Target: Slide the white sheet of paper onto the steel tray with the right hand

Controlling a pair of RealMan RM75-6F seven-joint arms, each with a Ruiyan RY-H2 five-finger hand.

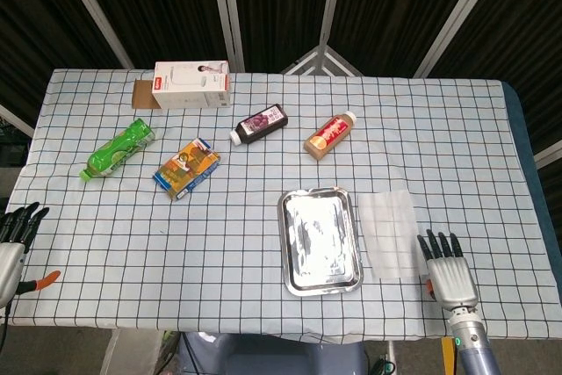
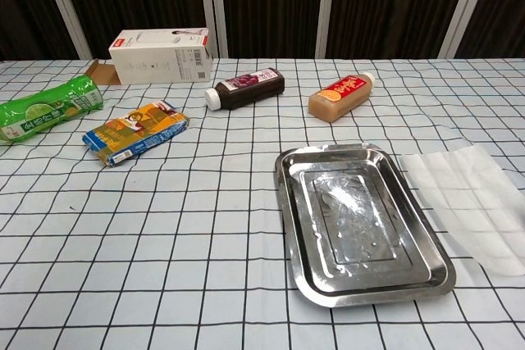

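One paper sheet [image 1: 387,233] left of robot hand [image 1: 450,271]

On the checked tablecloth [image 1: 263,217] the steel tray [image 1: 320,239] lies near the front edge, with the white sheet of paper [image 1: 388,233] flat just to its right and not on it. The right hand [image 1: 450,271] sits near the paper's near right corner, fingers apart and holding nothing, while the left hand [image 1: 16,243] shows at the far left edge, also empty. Farther back lie a white box [image 1: 190,85], a green bottle [image 1: 118,150], a blue and orange packet [image 1: 185,168], a dark bottle [image 1: 258,124] and an orange bottle [image 1: 330,133].
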